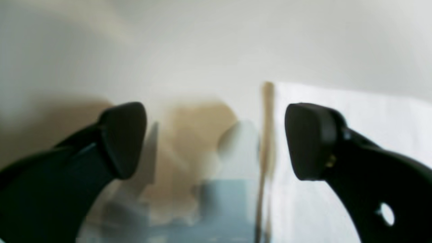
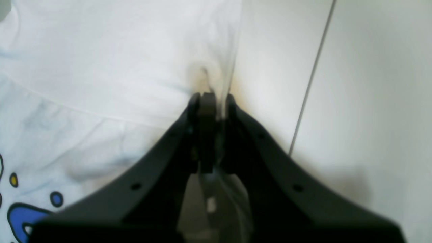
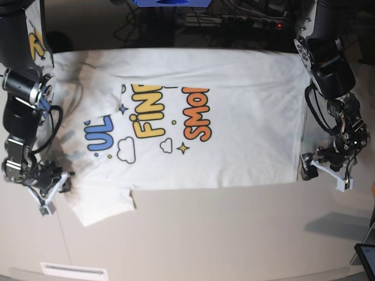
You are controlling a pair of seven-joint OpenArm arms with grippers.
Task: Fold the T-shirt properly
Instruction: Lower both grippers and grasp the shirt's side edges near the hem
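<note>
The white T-shirt (image 3: pixel 246 158) lies partly folded on the table, its far side turned over part of the print, collar to the left and hem to the right. Its blue, yellow and orange letters (image 3: pixel 149 126) face up. My right gripper (image 3: pixel 64 181) (image 2: pixel 211 101) is at the near-left sleeve and is shut on the sleeve's edge (image 2: pixel 216 77); the shirt (image 2: pixel 101 60) fills the left of that view. My left gripper (image 3: pixel 304 167) (image 1: pixel 216 141) is open at the shirt's near-right hem corner, low over the table. The hem (image 1: pixel 337 111) lies blurred between and beyond its fingers (image 1: pixel 310 141).
The pale table (image 3: pixel 205 228) (image 2: pixel 354 84) has a thin seam line (image 2: pixel 314 67). Cables and equipment (image 3: pixel 234 20) line the far edge. A dark device corner (image 3: pixel 366 254) sits at the near right. A white label (image 3: pixel 73 271) is at the front edge.
</note>
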